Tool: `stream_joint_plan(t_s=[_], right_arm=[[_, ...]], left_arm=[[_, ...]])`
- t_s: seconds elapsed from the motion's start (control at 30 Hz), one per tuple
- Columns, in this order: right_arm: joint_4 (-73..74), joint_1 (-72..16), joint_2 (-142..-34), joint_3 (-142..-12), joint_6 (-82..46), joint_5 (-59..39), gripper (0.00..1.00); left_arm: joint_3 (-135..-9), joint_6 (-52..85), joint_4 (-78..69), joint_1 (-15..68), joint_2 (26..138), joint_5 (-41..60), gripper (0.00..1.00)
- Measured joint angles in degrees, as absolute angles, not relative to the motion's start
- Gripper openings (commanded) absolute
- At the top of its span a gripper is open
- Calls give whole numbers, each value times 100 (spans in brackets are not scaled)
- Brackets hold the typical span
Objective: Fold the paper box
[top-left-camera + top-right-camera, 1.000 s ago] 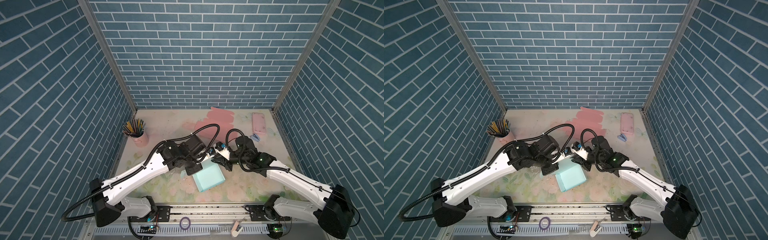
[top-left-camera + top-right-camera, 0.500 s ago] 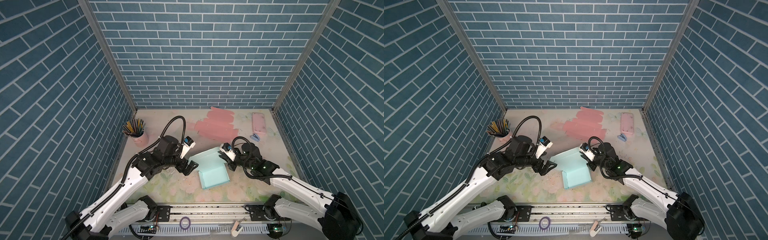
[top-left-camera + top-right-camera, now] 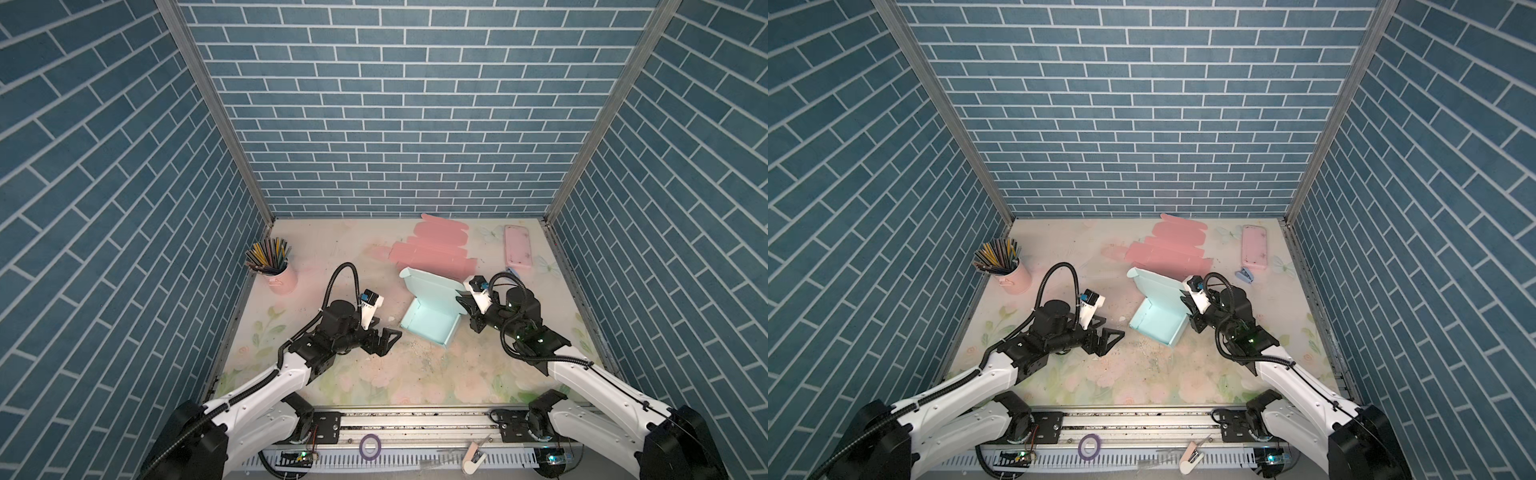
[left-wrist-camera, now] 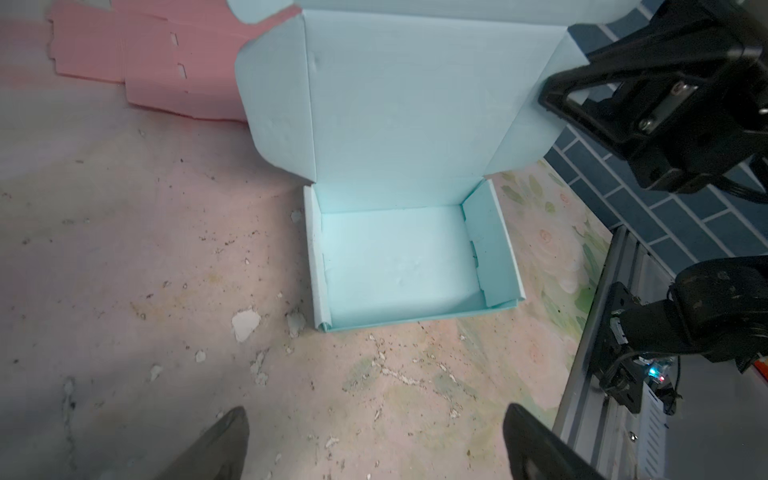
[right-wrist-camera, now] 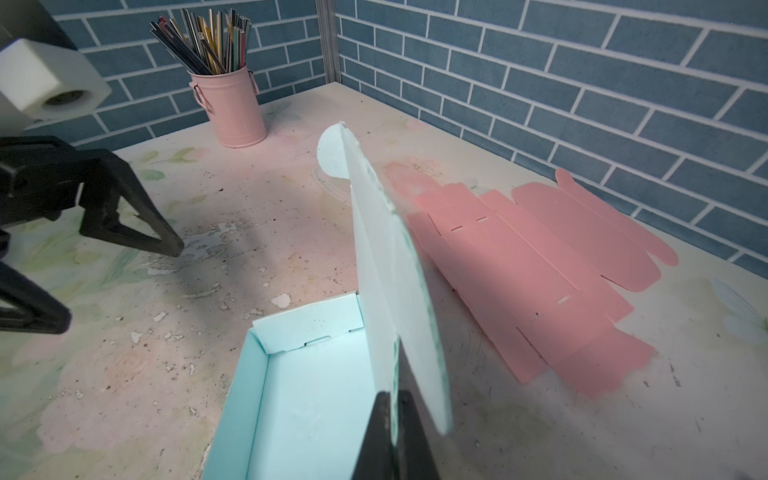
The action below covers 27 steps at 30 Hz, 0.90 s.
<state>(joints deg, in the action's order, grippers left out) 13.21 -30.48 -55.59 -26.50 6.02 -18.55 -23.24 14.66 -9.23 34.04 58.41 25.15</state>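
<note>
1. Above the table (image 3: 415, 374) in both top views, the box (image 3: 430, 326) (image 3: 1156, 326) was held open with its lid (image 3: 432, 286) up. The left gripper (image 3: 392, 344) hung beside it, jaws wide.
2. Left wrist: fingers (image 4: 228, 440) spread and empty, the open box ahead.
3. Right wrist: the right gripper (image 5: 392, 419) pinched the lid edge. I'd swing it down slowly, tucking the flaps inside. The pink sheet (image 5: 532, 266) lay close behind, with plenty of room leftward.

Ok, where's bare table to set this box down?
Bare: the back patch between pencil cup and pink sheet; the front strip between blue box and rail. Crowded: back right, where sheet, pink case and right claw pinching the lid sit close.
</note>
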Motion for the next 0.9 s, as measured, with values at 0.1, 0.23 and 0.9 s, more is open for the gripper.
stream_joint_plan(t_s=[0.1,0.23,0.9], right_arm=[[1337,-3046,-5605,-2650,578,-1907,0],[1380,-3030,-5640,-2650,576,-1957,0],[1643,-2917,-6211,-2770,475,-2014,0]], left_arm=[[-2327,1354,-1651,3173,6333,2641,96],[-2362,1334,-2475,2672,7070,2989,97],[-4237,972,-4036,2274,10110,4797,99]])
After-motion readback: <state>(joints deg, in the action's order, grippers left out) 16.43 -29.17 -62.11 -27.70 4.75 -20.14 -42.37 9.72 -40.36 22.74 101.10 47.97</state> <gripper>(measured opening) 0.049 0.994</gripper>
